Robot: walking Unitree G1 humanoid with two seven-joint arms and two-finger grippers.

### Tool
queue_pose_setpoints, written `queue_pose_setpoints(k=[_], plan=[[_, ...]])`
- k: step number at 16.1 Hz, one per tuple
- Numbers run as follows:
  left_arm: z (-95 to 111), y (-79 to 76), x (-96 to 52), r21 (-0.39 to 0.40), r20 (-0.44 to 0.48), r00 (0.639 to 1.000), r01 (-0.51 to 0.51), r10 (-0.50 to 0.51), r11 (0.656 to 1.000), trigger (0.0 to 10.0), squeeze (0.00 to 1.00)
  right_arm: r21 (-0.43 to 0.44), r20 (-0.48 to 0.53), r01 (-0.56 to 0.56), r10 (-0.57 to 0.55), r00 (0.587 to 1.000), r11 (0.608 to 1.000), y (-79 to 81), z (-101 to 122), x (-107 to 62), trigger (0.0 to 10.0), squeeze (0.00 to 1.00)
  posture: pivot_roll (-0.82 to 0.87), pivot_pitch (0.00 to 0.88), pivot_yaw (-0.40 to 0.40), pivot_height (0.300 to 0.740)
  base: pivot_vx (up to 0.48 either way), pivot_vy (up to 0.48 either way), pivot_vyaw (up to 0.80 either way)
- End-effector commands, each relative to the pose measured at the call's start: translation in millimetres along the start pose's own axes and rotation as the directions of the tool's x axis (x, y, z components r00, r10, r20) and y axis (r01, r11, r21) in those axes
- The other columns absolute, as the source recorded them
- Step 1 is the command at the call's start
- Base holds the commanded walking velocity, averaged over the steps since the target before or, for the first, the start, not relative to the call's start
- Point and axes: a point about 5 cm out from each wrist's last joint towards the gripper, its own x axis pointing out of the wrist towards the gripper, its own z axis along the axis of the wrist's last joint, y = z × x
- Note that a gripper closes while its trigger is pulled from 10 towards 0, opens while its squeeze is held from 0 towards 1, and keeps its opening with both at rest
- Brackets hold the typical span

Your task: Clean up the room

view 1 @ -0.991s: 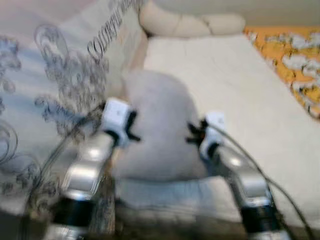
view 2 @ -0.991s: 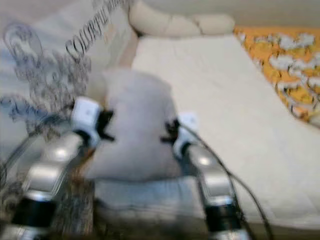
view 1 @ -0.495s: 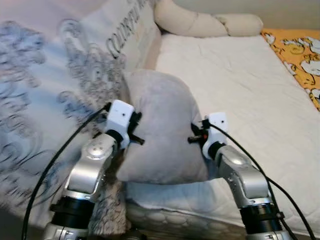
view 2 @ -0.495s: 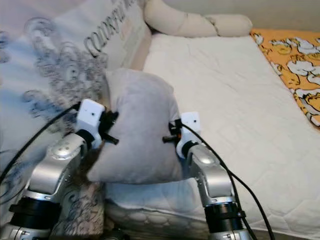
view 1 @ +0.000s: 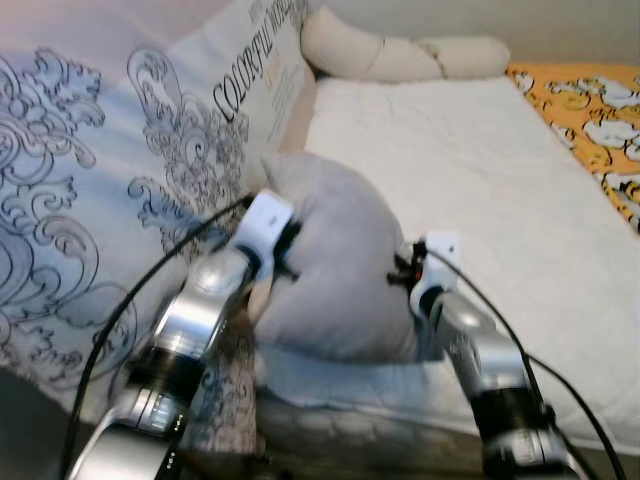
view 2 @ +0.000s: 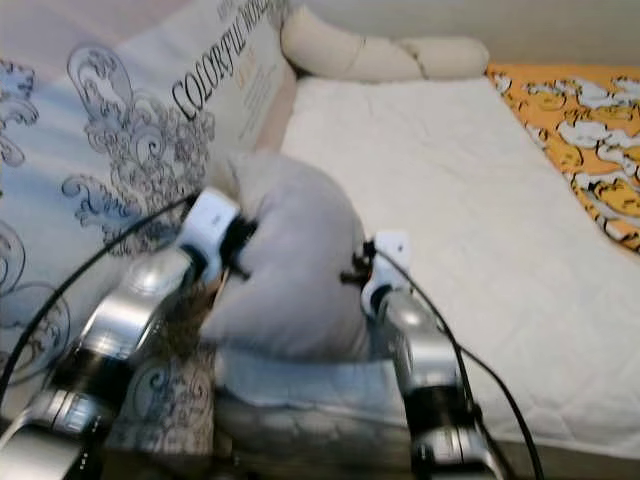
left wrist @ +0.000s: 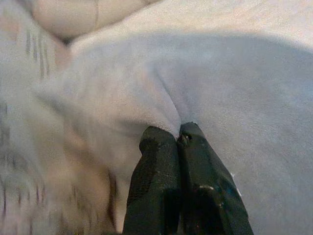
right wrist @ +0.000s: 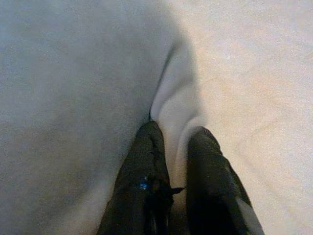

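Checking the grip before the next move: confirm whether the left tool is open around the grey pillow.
No, the left tool is shut, both black fingers pressed together and pinching a fold of the grey pillow.

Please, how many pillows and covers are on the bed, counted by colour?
Grey pillow, held between the left claw and right claw: 1
Cream bolster pillow: 1
Patterned white pillow with lettering: 1
Orange patterned cover: 1
Total: 4

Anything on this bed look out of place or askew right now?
Only the grey pillow: it stands on edge near the foot of the white mattress, pinched between the left gripper and the right gripper, while the cream bolster lies along the far end.
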Motion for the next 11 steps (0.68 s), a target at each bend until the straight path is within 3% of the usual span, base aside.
queue_pose_setpoints(k=[1, 2, 6, 7, 10, 11], plan=[[20, 0.4, 10.9, 0.077, 0.070, 0.997, 0.021, -0.027, 0.997, 10.0, 0.00, -0.002, 0.042, 0.011, -0.011, 0.999, 1.000, -1.2, 8, 5.5, 10.0, 1.00, 0.05, 0.000, 0.061, 0.740, 0.000, 0.000, 0.00], [26, 4.3, 20.1, 0.099, 0.076, 0.997, 0.007, -0.014, 0.995, 10.0, 0.00, -0.001, 0.036, 0.023, -0.023, 0.999, 1.000, -6.1, 6, 8.9, 10.0, 1.00, 0.04, 0.000, 0.077, 0.740, 0.000, 0.000, 0.00], [32, 11.4, 34.8, 0.124, 0.075, 0.997, -0.037, 0.028, 0.992, 10.0, 0.00, -0.003, 0.084, 0.028, -0.028, 0.996, 1.000, -17.6, 13, 8.7, 10.0, 1.00, 0.02, 0.000, 0.102, 0.740, 0.000, 0.000, 0.00], [31, 14.5, 37.3, 0.178, 0.062, 0.998, -0.036, 0.026, 0.983, 10.0, 0.00, -0.016, 0.136, -0.040, 0.041, 0.990, 0.999, -15.4, 18, 5.6, 10.0, 1.00, 0.02, 0.000, 0.105, 0.740, 0.000, 0.000, 0.00], [34, 24.6, 37.3, 0.225, 0.049, 0.998, -0.048, 0.038, 0.973, 10.0, 0.00, -0.047, 0.185, -0.146, 0.152, 0.971, 0.988, -12.3, 22, -2.1, 10.0, 1.00, 0.01, 0.000, 0.113, 0.740, 0.000, 0.000, 0.00], [38, 37.0, 34.3, 0.246, 0.048, 0.996, -0.085, 0.075, 0.966, 10.0, 0.00, -0.065, 0.199, -0.196, 0.205, 0.958, 0.978, -13.7, 23, -7.5, 10.0, 1.00, 0.01, 0.000, 0.112, 0.740, 0.000, 0.000, 0.00]])
